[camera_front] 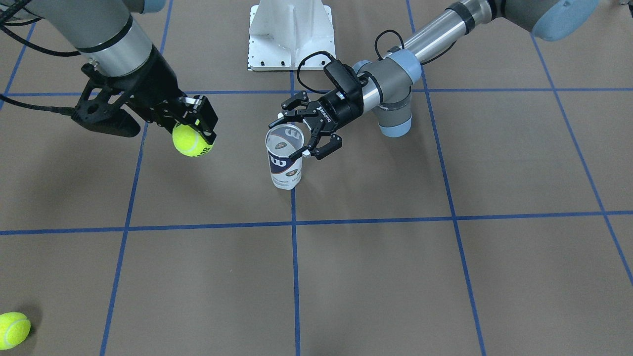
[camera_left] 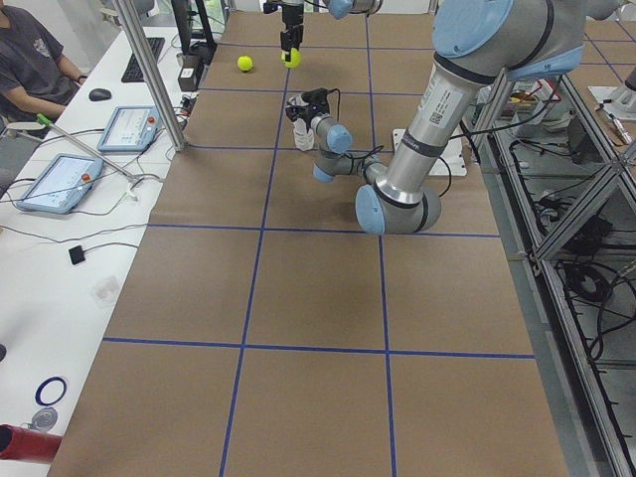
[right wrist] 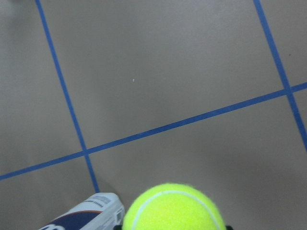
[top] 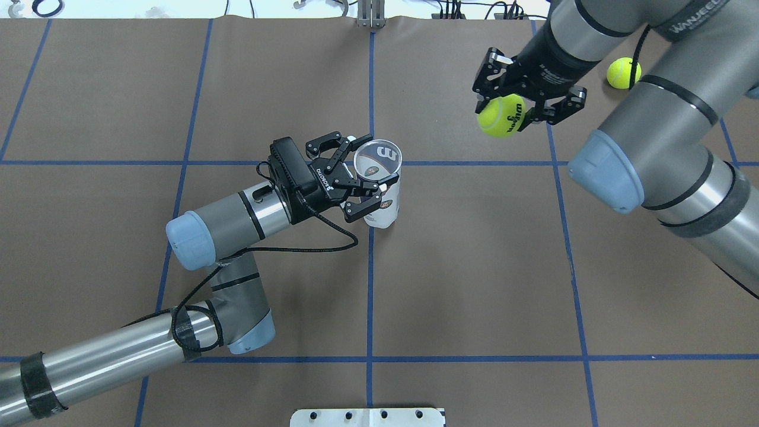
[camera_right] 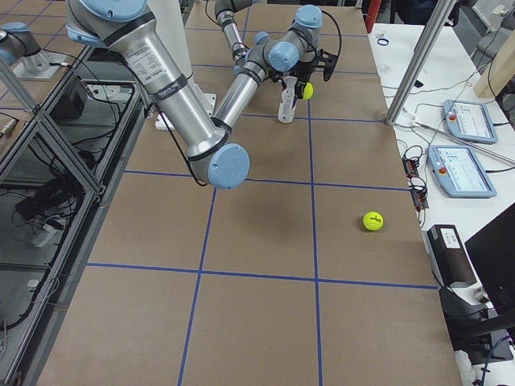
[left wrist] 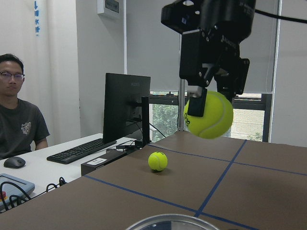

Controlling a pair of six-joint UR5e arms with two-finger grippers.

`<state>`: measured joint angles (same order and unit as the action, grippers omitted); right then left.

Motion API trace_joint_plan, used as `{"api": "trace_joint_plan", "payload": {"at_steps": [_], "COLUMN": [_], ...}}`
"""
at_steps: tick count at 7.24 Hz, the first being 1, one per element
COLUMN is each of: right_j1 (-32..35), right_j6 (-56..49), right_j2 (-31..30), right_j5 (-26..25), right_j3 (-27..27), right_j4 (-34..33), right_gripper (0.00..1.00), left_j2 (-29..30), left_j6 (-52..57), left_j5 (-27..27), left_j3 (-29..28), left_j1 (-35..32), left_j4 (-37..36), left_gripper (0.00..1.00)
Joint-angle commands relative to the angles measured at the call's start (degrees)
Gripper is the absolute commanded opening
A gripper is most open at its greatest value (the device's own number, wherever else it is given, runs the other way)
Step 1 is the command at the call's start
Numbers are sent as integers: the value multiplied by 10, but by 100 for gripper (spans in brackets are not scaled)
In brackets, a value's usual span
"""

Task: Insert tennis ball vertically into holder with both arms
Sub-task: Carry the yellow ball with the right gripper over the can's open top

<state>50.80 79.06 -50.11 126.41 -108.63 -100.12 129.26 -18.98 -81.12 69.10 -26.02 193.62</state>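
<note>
The holder [camera_front: 284,165] is a clear can with a navy and white label, standing upright on the table near its middle, mouth up. My left gripper [camera_front: 292,135] reaches in level from the side, its fingers against opposite sides of the holder [top: 382,204] just under the rim, shut on it. My right gripper [camera_front: 195,132] hangs in the air off to the side, shut on a yellow-green tennis ball [camera_front: 192,140]. That ball [top: 501,116] is well apart from the can's mouth. In the right wrist view the held ball [right wrist: 172,208] fills the bottom edge beside the holder [right wrist: 86,216].
A second tennis ball [camera_front: 13,330] lies loose near the table's far corner on my right side [top: 624,73]. The white pedestal base [camera_front: 291,34] stands at the robot's edge of the table. Blue tape lines grid the brown surface. A person sits at a desk [left wrist: 19,120] beyond the table.
</note>
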Motion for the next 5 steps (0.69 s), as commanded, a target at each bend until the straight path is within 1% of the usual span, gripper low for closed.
{"api": "trace_joint_plan", "payload": {"at_steps": [1, 3, 4, 5], "right_j1": [-53, -102, -115, -118], "right_j6": [69, 90, 91, 90], "right_j2": [51, 86, 109, 110], "right_j5": [-47, -101, -117, -118], "right_j3": [5, 40, 73, 76], "right_j4": [-3, -3, -2, -2], "right_gripper": [0, 0, 0, 0], "left_j2": [-1, -1, -1, -1], "left_j6": [0, 0, 0, 0], "left_j5": [0, 0, 0, 0], "left_j3": [1, 0, 0, 0], "left_j1": [0, 0, 1, 1], "left_j4": [0, 0, 0, 0], "left_gripper": [83, 83, 83, 83]}}
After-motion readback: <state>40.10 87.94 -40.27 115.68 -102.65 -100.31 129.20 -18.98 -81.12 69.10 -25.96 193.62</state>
